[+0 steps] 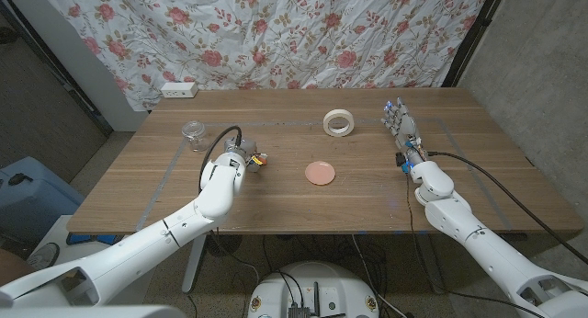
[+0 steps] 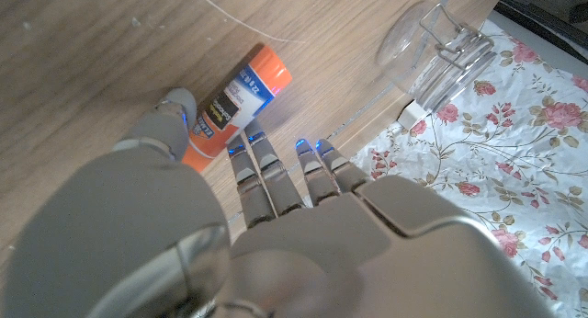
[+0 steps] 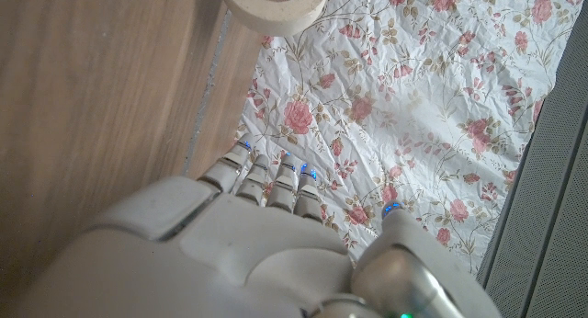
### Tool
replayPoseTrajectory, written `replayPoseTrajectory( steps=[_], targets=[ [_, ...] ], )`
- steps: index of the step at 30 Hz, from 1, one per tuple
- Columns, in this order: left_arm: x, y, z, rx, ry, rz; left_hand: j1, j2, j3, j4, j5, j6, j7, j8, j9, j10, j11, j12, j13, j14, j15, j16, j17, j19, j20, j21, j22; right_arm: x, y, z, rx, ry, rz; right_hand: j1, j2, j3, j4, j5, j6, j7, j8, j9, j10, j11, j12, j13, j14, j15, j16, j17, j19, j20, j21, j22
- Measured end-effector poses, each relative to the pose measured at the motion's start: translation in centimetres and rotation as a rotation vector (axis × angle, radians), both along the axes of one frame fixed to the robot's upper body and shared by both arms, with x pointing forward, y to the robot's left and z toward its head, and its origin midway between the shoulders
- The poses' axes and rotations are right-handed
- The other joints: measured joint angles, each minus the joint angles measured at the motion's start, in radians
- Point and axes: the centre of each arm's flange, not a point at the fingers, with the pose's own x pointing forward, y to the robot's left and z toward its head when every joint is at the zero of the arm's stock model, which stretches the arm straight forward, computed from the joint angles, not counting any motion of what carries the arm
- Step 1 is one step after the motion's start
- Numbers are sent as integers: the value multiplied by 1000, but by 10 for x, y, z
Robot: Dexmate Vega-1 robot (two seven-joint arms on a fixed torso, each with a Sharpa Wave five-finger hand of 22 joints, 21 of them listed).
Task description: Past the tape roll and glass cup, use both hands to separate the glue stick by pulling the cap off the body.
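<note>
The glue stick (image 2: pixel 234 102) lies on its side on the wooden worktop (image 1: pixel 303 208), on the robot's left half, with its orange cap end pointing away from the left robot hand (image 1: pixel 241 154). In the left wrist view that hand sits right over the stick's body end: the thumb (image 2: pixel 170 116) touches or nearly touches the label on one side, and the other fingertips (image 2: pixel 262 153) reach in just beside it. Whether the fingers actually clamp the stick cannot be told from these pictures.

The glass cup (image 1: pixel 194 133), a clear jar with a wire clasp, stands just beyond the left robot hand, toward the far left of the worktop. The tape roll (image 1: pixel 339 123) stands upright near the far edge, right of centre. A small pink dish (image 1: pixel 321 174) sits near the middle of the worktop.

The right robot hand (image 1: pixel 401 125) stands on the right side, well apart from the glue stick, its fingers stretched out and apart, gripping nothing. A flowered cloth (image 1: pixel 303 33) hangs behind the worktop.
</note>
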Motion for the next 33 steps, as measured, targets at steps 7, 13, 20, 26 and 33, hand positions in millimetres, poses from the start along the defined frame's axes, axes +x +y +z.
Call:
replayPoseTrajectory(
  steps=[7, 13, 20, 26, 33],
  targets=[
    [2, 1, -1, -7, -2, 0, 17, 5, -14, 2, 0, 65, -3, 0, 5, 54, -1, -2, 0, 31, 2, 0, 0, 26, -1, 0, 0, 1, 0, 1, 1, 2, -3, 0, 0, 0, 0, 0, 3, -3, 0, 0, 0, 0, 0, 0, 0, 0, 0, 0, 0, 0, 0, 0],
    [4, 1, -2, -18, -1, 2, 33, 10, -29, 4, 0, 116, -1, 1, 4, 110, -2, -5, 0, 65, 1, 0, 0, 75, 0, 8, 2, 2, 0, 1, 2, 4, -6, 0, 0, 0, 0, 0, 3, -3, 0, 0, 0, 0, 0, 0, 0, 0, 0, 0, 0, 0, 0, 0],
    [4, 2, -3, -31, -8, 10, 52, 18, -43, 4, 0, 209, 9, 11, 3, 163, -4, -5, 0, 100, -1, 0, 0, 116, -2, 13, 2, 2, 1, 2, 3, 3, -8, 0, 0, 4, 4, 0, 3, -3, 0, 0, 0, 0, 0, 0, 0, 0, 0, -5, 0, 0, 0, 0],
    [4, 3, -6, -40, -13, 17, 69, 25, -52, 2, 0, 294, 3, 16, 5, 212, -4, -5, 0, 124, 0, 0, 0, 139, -4, 13, 2, 2, 1, 3, 5, 3, -11, 0, 0, 5, 4, 0, 8, -8, 0, 0, 0, 0, 0, 0, 0, 0, 0, -5, 7, 7, 0, 0],
    [4, 4, -9, -50, -23, 22, 93, 38, -59, 4, 0, 353, -3, 13, 2, 274, -5, -5, 0, 148, -1, 0, 0, 161, -4, 13, 4, 2, 1, 3, 6, 2, -11, 0, 0, 8, 0, 0, 8, -8, 4, 0, 0, 0, 0, 0, 0, 0, 0, -5, 7, 7, 0, 0]
  ],
)
